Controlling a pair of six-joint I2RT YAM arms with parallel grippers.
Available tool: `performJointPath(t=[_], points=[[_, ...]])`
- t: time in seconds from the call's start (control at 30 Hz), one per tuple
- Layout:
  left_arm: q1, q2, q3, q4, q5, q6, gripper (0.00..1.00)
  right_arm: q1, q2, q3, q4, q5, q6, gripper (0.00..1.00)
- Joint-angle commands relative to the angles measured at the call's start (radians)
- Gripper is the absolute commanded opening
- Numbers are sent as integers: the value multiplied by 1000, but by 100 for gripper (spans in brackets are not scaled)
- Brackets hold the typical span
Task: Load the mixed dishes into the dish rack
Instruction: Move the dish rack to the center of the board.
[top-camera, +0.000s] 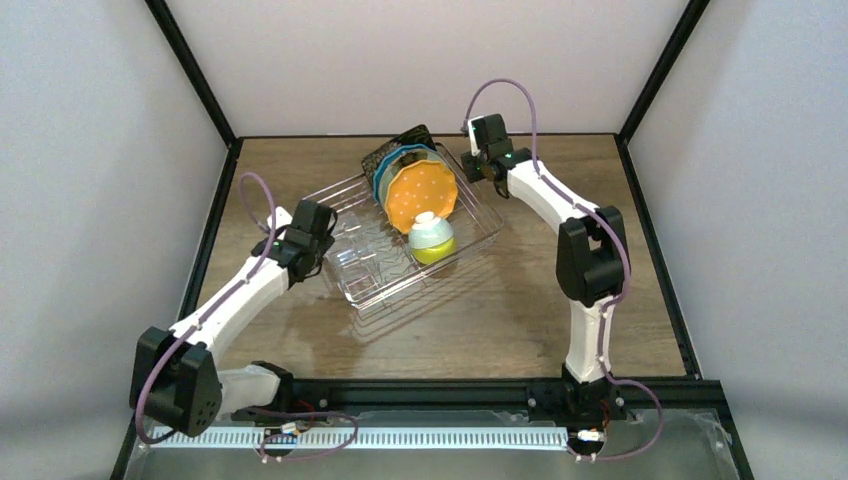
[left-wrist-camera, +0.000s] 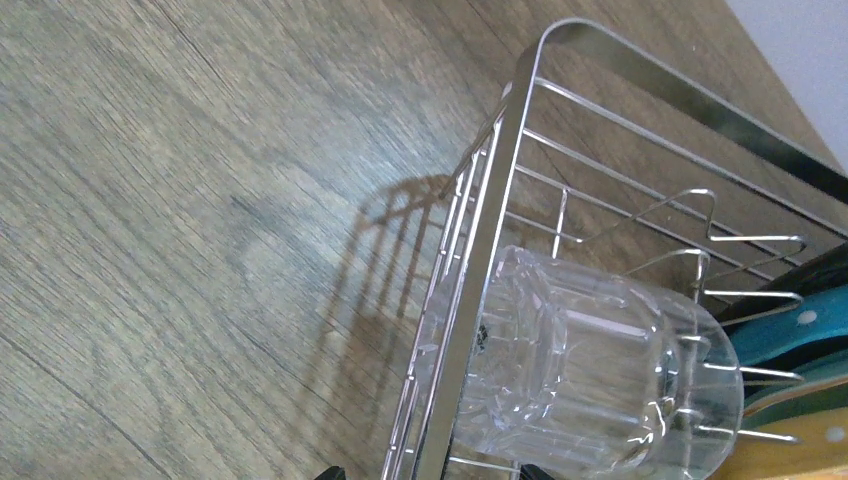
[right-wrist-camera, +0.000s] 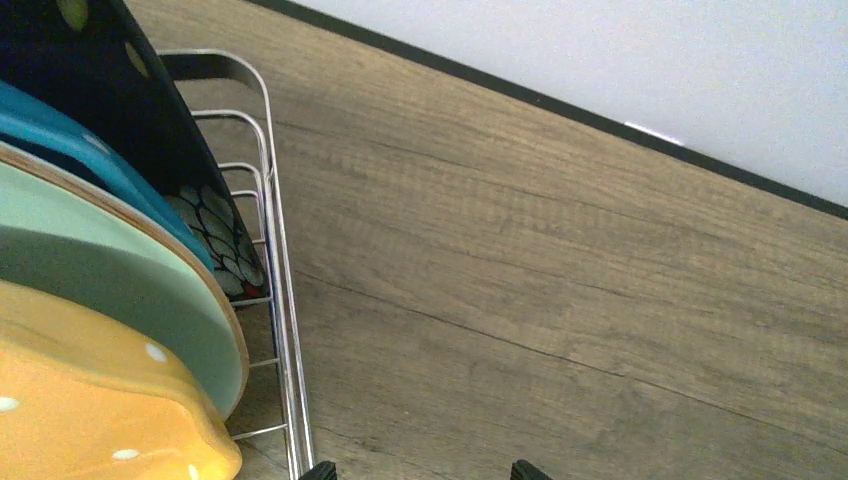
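Seven dishes counted, all inside the dish rack (top-camera: 395, 312), which sat askew at the middle of the table (top-camera: 530, 310). Four plates stood on edge among the prongs: black square floral plate (top-camera: 408, 138) rearmost, then teal plate (right-wrist-camera: 60, 125), round mint flower plate (right-wrist-camera: 120, 290), and orange dotted plate (top-camera: 422, 193) foremost. Small yellow-green bowl (top-camera: 432, 238), with a pale blue bowl upside down on it, rested in front of the orange plate. Clear glass (left-wrist-camera: 590, 370) sat at the rack's left end, just inside the rim; lying or mouth-down, could not tell.

Judgement: loading looked complete, so the step in hand was getting both arms clear. Done well, each gripper would lift straight up from the rack before swinging home, so that no fingertip hooked a wire. The right side wanted most care: the plates were packed close, and a knock on the black one could upset the row. The left needed to rise above the glass first, since it might roll.

Left gripper (top-camera: 325, 258) hovered just beside the rack's left end, near the glass, jaws spread wide with nothing between them. Right gripper (top-camera: 478, 165) hung by the far right corner, next to the plate edges, jaws likewise spread and empty. The left arm reached low with its elbow out; the right arm stretched long, forearm angled in toward the plates.
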Motion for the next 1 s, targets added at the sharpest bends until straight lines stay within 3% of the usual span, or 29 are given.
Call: performJointPath(t=[0.0,0.2,0.43,0.97], points=[[8,20,18,17,30,50,100,-3,41,30,-21,-17,8,99],[22,50,21,8,42,79,92,-4,69,47,-20,-23,14,99],[31,74,24,-7,33,95,74,-5,104,80,-33,-37,17,95],[46,114,36,-1,30,106,54,-5,50,103,-18,-46,33,91]])
